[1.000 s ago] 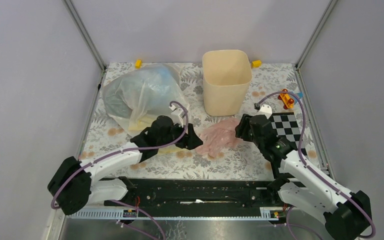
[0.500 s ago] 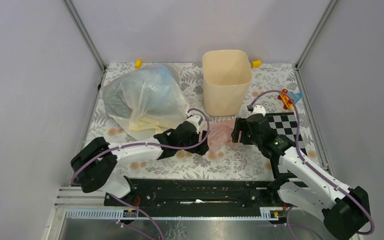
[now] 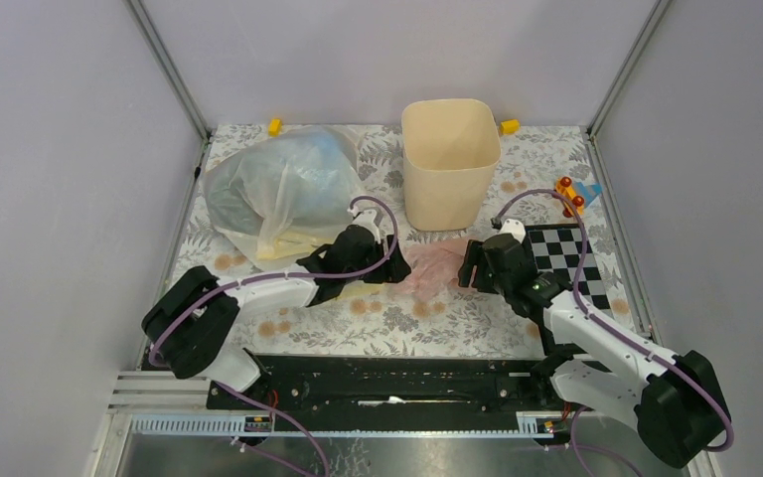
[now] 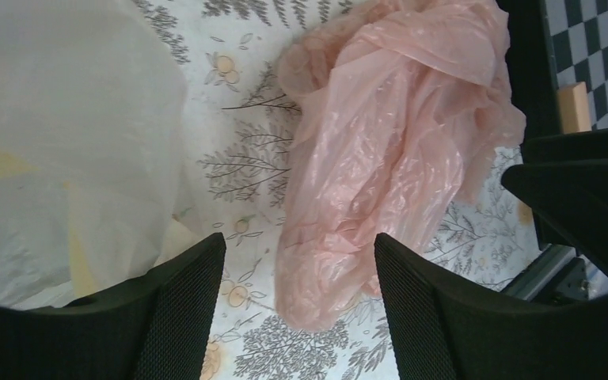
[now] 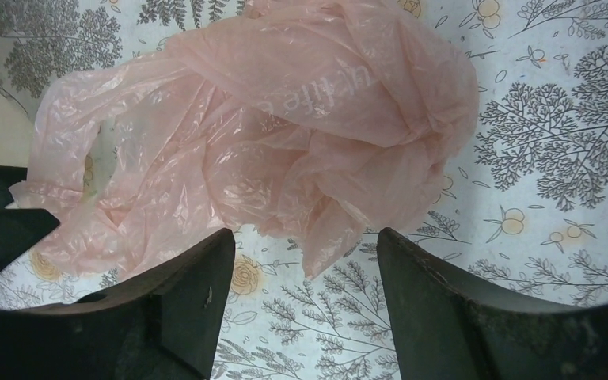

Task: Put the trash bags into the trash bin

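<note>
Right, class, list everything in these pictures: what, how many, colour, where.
pink bag: one, pale pink, crumpled on the tablecloth in front of the bin
large bag: one bundle, pale yellow and bluish-clear, back left
bin: one, cream, upright, back centre
small blocks: two, yellow, back edge, either side of the bin
checkerboard: one, black and white, flat on the right
toy: one, red-orange, right edge beyond the checkerboard
tablecloth: one, white with grey leaves, under everything
left tool: one, black, open, left of the pink bag
right tool: one, black, open, right of the pink bag
</note>
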You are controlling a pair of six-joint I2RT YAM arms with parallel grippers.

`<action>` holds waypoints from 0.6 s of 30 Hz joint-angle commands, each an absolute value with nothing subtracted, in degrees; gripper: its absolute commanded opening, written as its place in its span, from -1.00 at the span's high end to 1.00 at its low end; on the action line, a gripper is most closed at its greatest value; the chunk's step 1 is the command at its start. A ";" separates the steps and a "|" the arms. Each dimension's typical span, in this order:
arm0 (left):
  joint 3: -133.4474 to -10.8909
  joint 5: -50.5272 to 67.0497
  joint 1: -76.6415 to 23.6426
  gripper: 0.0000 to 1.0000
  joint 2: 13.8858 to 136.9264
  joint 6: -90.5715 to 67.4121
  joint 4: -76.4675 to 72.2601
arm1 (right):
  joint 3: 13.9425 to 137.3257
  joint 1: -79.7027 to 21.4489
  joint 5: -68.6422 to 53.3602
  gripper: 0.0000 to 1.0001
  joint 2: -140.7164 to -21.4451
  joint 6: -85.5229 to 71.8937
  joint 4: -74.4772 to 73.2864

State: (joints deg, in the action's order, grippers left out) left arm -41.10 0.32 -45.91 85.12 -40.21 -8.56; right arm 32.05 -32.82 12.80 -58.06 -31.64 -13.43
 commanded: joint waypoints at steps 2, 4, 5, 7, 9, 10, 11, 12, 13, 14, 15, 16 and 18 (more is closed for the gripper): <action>-43.38 6.16 -45.88 -0.24 89.49 -41.59 -16.16 | 30.27 -32.52 15.88 -0.46 -59.43 -37.37 -7.70; -43.99 6.50 -45.87 -0.07 90.80 -41.97 -16.58 | 29.62 -32.54 16.83 -0.46 -59.99 -38.58 -7.65; -44.10 6.34 -45.80 0.06 91.14 -42.08 -16.61 | 29.10 -32.60 17.92 -0.46 -60.08 -39.56 -7.92; -43.85 6.15 -45.58 0.48 91.26 -41.96 -16.78 | 28.01 -32.54 20.63 -0.47 -59.36 -41.04 -8.99; -43.13 5.58 -45.19 0.90 90.71 -41.78 -16.56 | 26.52 -32.60 21.79 -0.51 -57.75 -41.09 -9.05; -42.56 5.39 -44.83 1.00 90.23 -41.64 -16.46 | 25.81 -32.54 22.31 -0.53 -56.73 -40.82 -9.05; -42.01 5.66 -44.45 1.00 89.66 -41.43 -16.44 | 25.35 -32.53 22.61 -0.53 -55.86 -40.41 -9.04; -41.29 6.07 -44.06 1.00 89.11 -41.06 -16.27 | 24.85 -32.52 22.76 -0.54 -55.03 -40.02 -9.05; -40.92 6.14 -43.74 1.00 88.55 -40.67 -15.68 | 24.53 -32.55 22.72 -0.53 -54.39 -39.58 -9.05; -40.55 5.90 -43.48 1.00 87.91 -40.35 -14.98 | 24.25 -32.58 22.49 -0.53 -53.96 -39.21 -9.05; -40.02 5.74 -43.27 1.00 87.18 -40.08 -14.57 | 23.99 -32.55 22.06 -0.52 -53.81 -38.86 -8.78; -39.41 5.87 -43.14 1.00 86.60 -39.81 -14.51 | 23.76 -32.57 21.32 -0.51 -53.89 -38.54 -8.22; -38.72 6.72 -43.07 1.00 85.72 -39.29 -14.49 | 23.48 -32.56 19.47 -0.49 -55.12 -38.25 -6.39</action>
State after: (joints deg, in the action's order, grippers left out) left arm -40.18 5.04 -43.53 89.58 -41.21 -13.04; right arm 24.01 -32.82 19.51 -54.63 -38.81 -9.80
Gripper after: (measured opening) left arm 0.003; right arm 0.756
